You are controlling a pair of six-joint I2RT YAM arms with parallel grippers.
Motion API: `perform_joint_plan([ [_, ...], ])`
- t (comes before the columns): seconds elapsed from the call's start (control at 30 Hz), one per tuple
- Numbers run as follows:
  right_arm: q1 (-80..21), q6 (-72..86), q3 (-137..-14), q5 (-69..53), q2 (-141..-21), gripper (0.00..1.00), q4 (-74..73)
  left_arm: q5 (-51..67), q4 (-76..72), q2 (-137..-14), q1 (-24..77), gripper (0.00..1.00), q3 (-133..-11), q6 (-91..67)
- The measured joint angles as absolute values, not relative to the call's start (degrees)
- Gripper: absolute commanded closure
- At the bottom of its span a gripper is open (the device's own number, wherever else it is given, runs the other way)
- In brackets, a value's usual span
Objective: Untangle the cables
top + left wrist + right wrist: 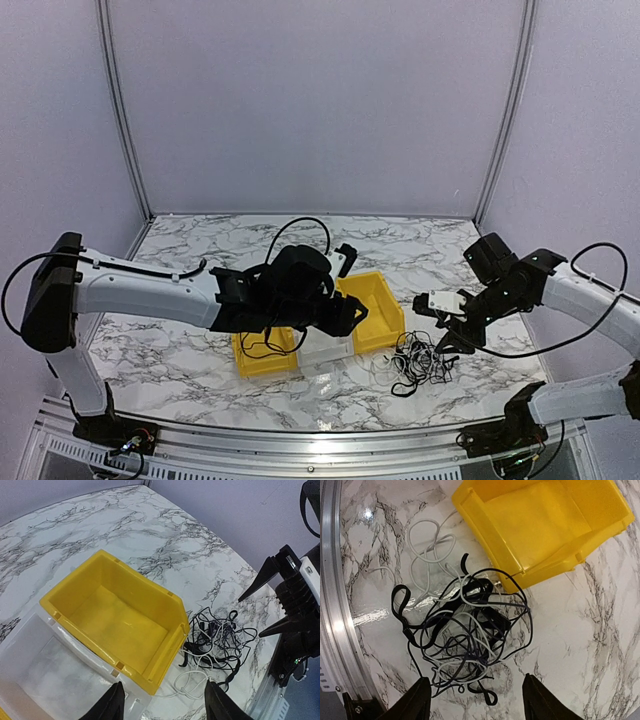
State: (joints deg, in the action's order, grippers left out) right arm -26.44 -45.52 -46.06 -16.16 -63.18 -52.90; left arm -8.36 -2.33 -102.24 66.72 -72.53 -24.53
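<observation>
Tangled cables heaped on marble table, directly under right gripper, jaws apart, empty, yellow bin touching tangle's left, table's near edge close, bare marble rightward, left gripper likewise apart by that bin

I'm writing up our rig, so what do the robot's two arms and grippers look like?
Both the left arm and right arm have smooth white tubular shells with chunky black joints. Thick black wiring loops arch off each. The left gripper and right gripper have black, tapering fingers.
</observation>
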Motion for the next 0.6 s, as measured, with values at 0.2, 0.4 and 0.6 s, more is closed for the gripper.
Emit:
perform_joint_plan([
  [0.2,-26.4,-44.8,-49.3,-19.1,-64.8,0.33,-55.5,-7.5,-7.0,-102.8,66.7,0.44,-72.2,-25.8],
  [0.4,-26.4,-42.7,-48.7,-17.6,-69.5,0.44,-55.9,-7.8,-8.7,-102.8,66.7,0.45,-72.1,-26.2],
  [0.6,-26.4,-41.1,-48.7,-16.1,-70.6,0.8,-54.9,-8.0,-9.6,-103.0,67.3,0.45,-72.1,-26.8],
])
